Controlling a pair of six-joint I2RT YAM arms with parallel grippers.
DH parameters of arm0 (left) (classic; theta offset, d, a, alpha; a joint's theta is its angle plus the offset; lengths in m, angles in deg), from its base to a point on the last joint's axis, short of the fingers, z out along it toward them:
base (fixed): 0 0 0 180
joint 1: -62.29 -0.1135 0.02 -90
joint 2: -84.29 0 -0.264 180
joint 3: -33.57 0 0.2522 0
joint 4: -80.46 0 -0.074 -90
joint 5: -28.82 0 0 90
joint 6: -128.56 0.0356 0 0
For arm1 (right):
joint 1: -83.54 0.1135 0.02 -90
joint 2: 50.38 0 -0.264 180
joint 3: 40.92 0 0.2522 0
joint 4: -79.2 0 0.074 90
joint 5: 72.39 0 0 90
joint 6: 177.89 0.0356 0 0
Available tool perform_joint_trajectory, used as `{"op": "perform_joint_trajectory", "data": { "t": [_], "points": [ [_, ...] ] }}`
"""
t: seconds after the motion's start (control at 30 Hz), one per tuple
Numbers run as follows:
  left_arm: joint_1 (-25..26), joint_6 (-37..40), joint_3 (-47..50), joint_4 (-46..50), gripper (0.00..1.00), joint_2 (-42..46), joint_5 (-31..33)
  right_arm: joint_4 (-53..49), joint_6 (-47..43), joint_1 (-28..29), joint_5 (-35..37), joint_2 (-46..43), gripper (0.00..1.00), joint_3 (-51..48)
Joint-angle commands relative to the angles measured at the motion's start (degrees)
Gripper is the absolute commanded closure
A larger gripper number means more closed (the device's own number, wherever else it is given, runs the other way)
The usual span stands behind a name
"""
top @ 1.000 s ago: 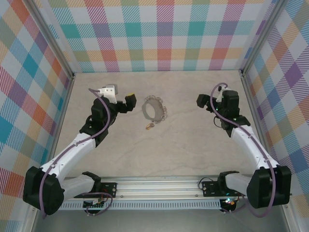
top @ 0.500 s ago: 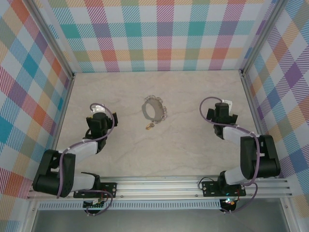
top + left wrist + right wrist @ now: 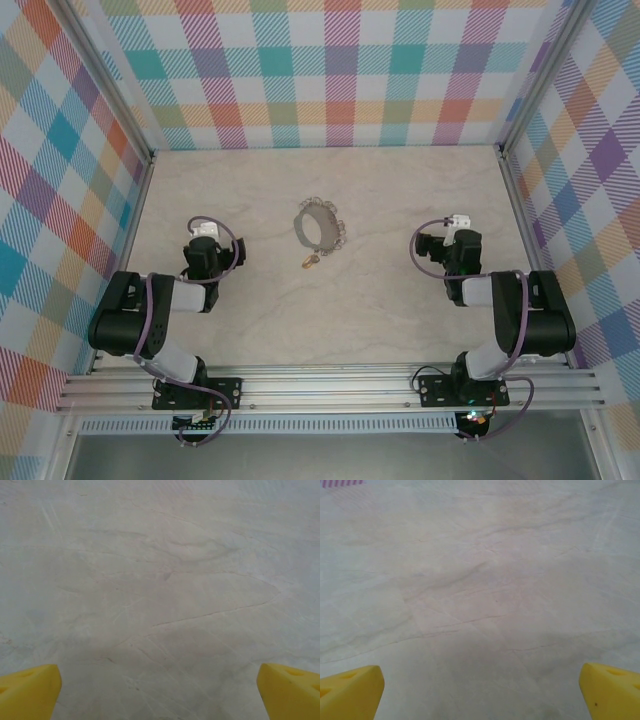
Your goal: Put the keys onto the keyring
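The marbled table (image 3: 400,320) is looked down on by both wrist cams. The left gripper (image 3: 160,692) is spread wide with nothing held, yellow fingertips (image 3: 27,690) out at the corners. The right gripper (image 3: 480,692) is splayed the same, also empty. The keyring (image 3: 319,226) is found lying between the two grippers, well apart from each. The tiny yellow-headed key (image 3: 310,262) is parked just beside it, on the side nearer the arm bases.

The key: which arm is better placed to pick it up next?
Left, narrowly. The key lies just in front of the keyring, somewhat closer to the left gripper than the right gripper. Both are open and empty.
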Motion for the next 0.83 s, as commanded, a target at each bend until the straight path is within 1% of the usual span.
{"op": "perform_joint_trajectory", "data": {
  "t": [0.0,0.8],
  "points": [
    [-0.8,0.9,-1.8,-1.8,0.00,-0.1,-1.7,3.5,-1.3,-0.7,-4.7,0.0,0.00,0.8],
    [-0.8,1.0,-1.7,-1.9,0.00,0.0,-1.7,3.8,-1.5,-0.7,-4.6,-0.2,0.00,0.6]
  ]
}}
